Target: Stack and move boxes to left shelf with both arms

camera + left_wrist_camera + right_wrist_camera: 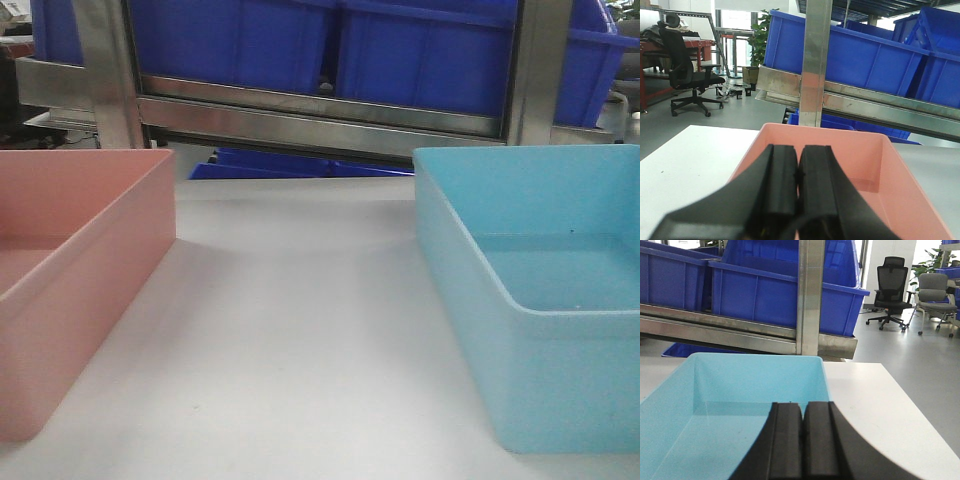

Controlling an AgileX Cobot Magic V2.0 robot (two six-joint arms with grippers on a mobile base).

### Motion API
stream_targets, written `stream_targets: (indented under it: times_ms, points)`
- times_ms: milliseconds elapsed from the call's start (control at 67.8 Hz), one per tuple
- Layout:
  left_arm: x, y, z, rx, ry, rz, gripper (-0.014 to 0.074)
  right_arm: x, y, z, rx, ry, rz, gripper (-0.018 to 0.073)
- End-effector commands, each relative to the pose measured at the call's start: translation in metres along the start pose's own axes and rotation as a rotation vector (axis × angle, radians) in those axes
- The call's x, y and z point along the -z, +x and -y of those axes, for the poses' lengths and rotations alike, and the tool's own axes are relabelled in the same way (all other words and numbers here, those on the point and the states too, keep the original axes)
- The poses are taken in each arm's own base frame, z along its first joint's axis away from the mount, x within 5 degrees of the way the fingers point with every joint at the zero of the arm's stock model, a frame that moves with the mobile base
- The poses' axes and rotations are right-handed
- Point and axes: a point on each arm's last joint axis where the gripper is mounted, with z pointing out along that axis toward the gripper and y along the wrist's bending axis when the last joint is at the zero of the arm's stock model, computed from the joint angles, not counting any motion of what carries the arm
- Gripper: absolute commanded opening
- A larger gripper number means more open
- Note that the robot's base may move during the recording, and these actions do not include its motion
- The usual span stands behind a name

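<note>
Salmon-pink tub point(875, 160) lies lengthwise ahead of your left fingers point(782, 185), sky-blue tub point(740, 385) ahead of your right fingers point(785, 440) — both pairs pressed together.

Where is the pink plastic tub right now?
The salmon pink plastic tub sits on the white table at the front view's left, apart from the light blue tub on the right.
</note>
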Motion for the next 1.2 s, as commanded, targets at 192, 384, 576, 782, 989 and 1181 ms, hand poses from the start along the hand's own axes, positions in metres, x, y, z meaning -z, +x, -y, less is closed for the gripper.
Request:
stream_targets:
  times_ms: [192, 384, 576, 782, 989, 1181]
  points:
    - [0.001, 0.000, 0.000, 0.006, 0.004, 0.073, -0.0012, 0.001, -0.010, 0.000, 0.015, -0.003, 0.097, 0.0056]
    - [0.001, -0.002, 0.000, 0.045, -0.001, 0.075, -0.0012, 0.001, -0.010, 0.000, 0.015, -0.003, 0.097, 0.0056]
    - [0.001, -0.028, 0.001, 0.046, 0.000, 0.024, -0.0010, 0.001, -0.010, 0.000, 0.015, -0.003, 0.097, 0.0056]
    - [-0.007, -0.059, 0.004, 0.044, -0.011, -0.201, -0.0007, 0.001, -0.010, 0.000, 0.015, -0.003, 0.097, 0.0056]
    - [-0.038, -0.073, 0.005, 0.038, -0.031, -0.495, -0.0007, 0.001, -0.010, 0.000, 0.015, -0.003, 0.097, 0.0056]
    - [-0.072, -0.075, 0.006, 0.066, -0.039, -0.720, -0.0011, 0.001, -0.010, 0.000, 0.015, -0.003, 0.097, 0.0056]
